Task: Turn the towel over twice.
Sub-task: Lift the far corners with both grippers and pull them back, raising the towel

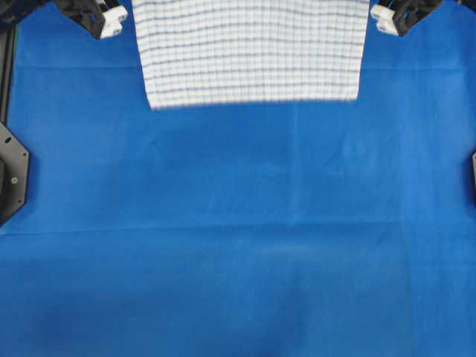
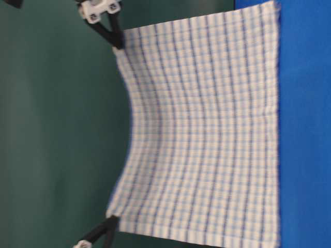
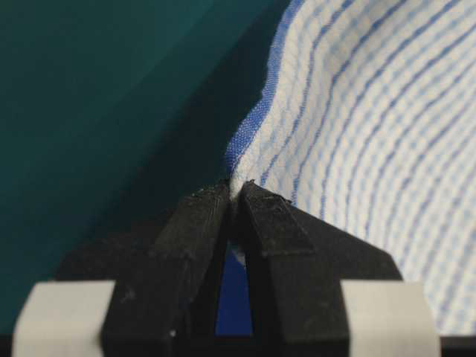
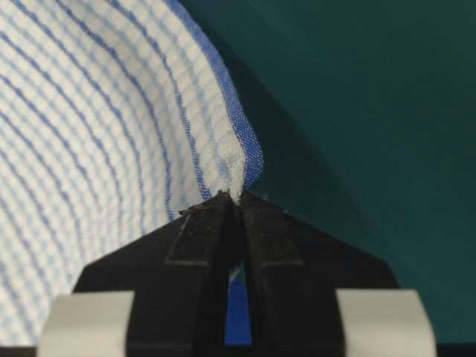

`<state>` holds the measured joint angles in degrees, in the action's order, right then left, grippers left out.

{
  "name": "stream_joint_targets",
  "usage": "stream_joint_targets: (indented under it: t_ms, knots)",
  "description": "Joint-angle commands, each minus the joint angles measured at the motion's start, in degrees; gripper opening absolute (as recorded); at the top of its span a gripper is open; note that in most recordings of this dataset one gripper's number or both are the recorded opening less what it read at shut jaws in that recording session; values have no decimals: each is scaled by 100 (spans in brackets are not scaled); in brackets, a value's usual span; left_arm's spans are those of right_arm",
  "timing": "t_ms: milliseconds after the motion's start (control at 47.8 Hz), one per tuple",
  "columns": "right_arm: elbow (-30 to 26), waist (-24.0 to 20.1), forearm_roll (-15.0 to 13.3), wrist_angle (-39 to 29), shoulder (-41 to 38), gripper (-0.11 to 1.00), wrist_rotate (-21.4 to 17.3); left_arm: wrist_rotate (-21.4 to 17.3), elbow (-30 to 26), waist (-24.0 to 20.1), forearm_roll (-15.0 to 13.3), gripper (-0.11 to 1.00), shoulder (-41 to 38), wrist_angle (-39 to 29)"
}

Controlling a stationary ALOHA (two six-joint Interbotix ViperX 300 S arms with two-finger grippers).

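The towel (image 1: 253, 52), white with thin blue stripes and checks, hangs spread out as an upright sheet over the far part of the table. Its lower edge reaches the blue covering (image 2: 310, 129). My left gripper (image 3: 236, 190) is shut on one upper corner of the towel (image 3: 372, 149). Shut the same way, my right gripper (image 4: 238, 197) pinches the other upper corner of the towel (image 4: 97, 149). In the table-level view the towel (image 2: 207, 134) sags slightly between one gripper (image 2: 118, 45) and the other gripper (image 2: 110, 221). Overhead, the left arm (image 1: 104, 18) and right arm (image 1: 390, 18) flank the cloth.
The plain blue table covering (image 1: 238, 238) stretches wide in front of the towel. Black fixtures sit at the table's left edge (image 1: 11, 175) and right edge (image 1: 473, 175). A dark green backdrop (image 2: 51, 129) stands behind the towel.
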<state>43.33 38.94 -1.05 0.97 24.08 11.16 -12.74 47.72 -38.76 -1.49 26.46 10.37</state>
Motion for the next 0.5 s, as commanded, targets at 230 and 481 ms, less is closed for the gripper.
stream_joint_targets:
  t_ms: [230, 481]
  knots:
    - [-53, -132, 9, -360, 677, 5, -35, 0, 105, 334, 9, 4, 826, -114]
    - [352, -782, 105, -1046, 1204, 5, -202, 35, 598, 1230, 9, 4, 1274, -255]
